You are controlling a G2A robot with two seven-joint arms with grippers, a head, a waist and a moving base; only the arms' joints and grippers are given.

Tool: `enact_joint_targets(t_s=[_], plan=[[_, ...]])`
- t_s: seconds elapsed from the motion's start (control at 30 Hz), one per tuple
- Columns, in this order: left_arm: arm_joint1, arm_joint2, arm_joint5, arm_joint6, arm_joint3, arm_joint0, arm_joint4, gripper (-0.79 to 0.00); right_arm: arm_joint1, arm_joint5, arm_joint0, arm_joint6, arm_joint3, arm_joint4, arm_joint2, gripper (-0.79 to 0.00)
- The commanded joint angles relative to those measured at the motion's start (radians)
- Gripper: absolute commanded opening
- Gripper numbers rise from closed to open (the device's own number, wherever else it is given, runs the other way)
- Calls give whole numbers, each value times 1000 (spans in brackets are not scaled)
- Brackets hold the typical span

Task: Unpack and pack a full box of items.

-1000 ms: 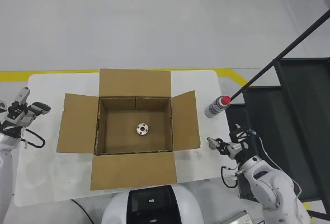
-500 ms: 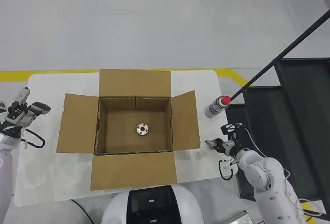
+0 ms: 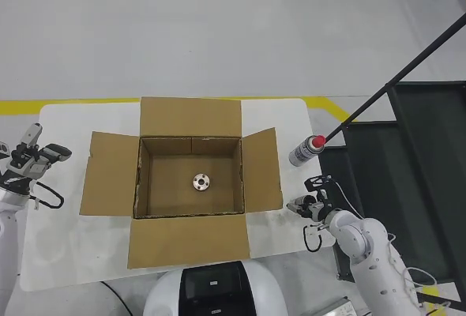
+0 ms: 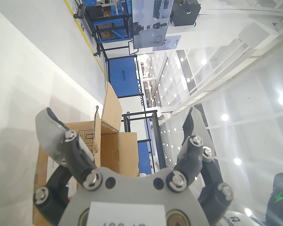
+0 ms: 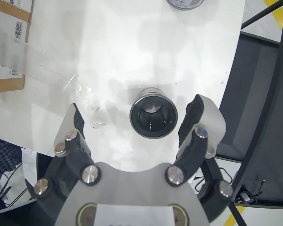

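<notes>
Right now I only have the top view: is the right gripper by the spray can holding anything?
Observer: No. Its wrist view shows the right gripper open, with a metal cylinder standing on the table between its fingers.
Operator: Solid or hollow?
Observer: Hollow, open end up.
Operator: Anything else close by?
Observer: A scrap of clear plastic lies beside one finger.
</notes>
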Motion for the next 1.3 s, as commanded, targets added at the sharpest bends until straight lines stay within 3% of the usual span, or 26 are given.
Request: enact_joint_targets(t_s=[0.0,0.07,0.1,0.13,0.17,0.2,0.77,1.27], plan=[[0,0,0,0,0,0,0,0,1,2,17,8,22,-5,-8,0],[0,0,0,0,0,0,0,0,2,5,30,12,37,-5,-14,-46],[0,0,0,0,0,0,0,0,2,8,35,16,41,-7,-17,-345],[0,0,0,0,0,0,0,0,2,10,38,17,44,-6,-19,-517],[0,0,0,0,0,0,0,0,3,11,40,19,45,-8,-21,-763],[0,0,0,0,0,0,0,0,4,15,39,24,44,-13,-22,-785],[0,0,0,0,0,0,0,0,16,46,-17,40,-50,-38,-10,-785],[0,0,0,0,0,0,0,0,31,118,-237,173,-605,-172,98,-785]])
